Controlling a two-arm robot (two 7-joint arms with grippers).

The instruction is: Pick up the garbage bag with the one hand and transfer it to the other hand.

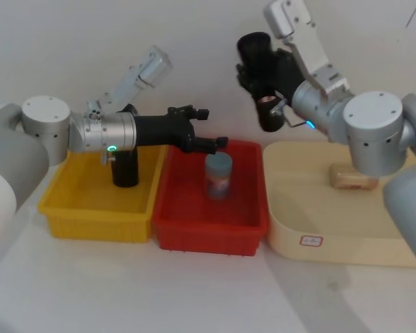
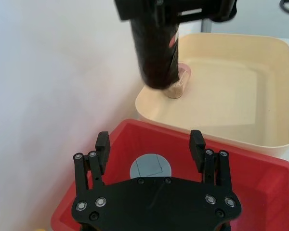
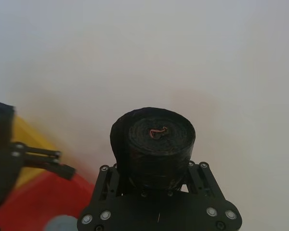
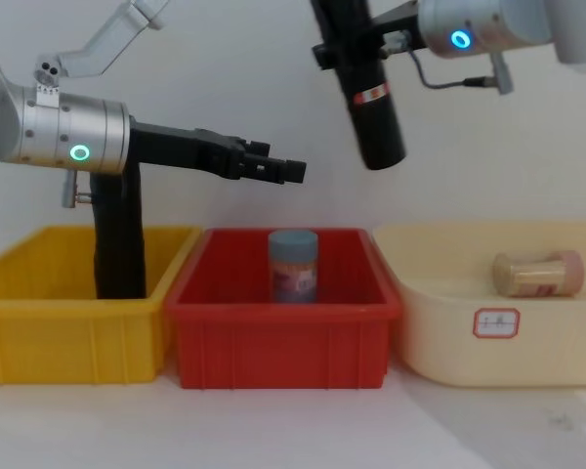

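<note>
- Here the right claw point(image 4: 356, 44), on the blue-lit wrist, is clamped on the garbage bag point(image 4: 366, 88) and holds it high in the air, tilted, above the gap between the red bin point(image 4: 283, 322) and the cream tray point(image 4: 488, 332).
- The left claw point(image 4: 273, 168), on the green-lit wrist, reaches out level over the red bin with its fingers spread apart and nothing between them; it sits lower than the bag and apart from it.
- A second black roll point(image 4: 117, 234) stands upright in the yellow bin point(image 4: 68, 332), a blue-lidded jar point(image 4: 293, 264) stands in the red bin, and a tan jar point(image 4: 537, 274) lies on its side in the cream tray.
- Judging by this, the bag already sits in the receiving claw, so the handover looks essentially done.
- To finish well, the right claw should keep a firm, centred hold so the tilted roll does not slip, while the left claw draws back clear of the jar below.
</note>
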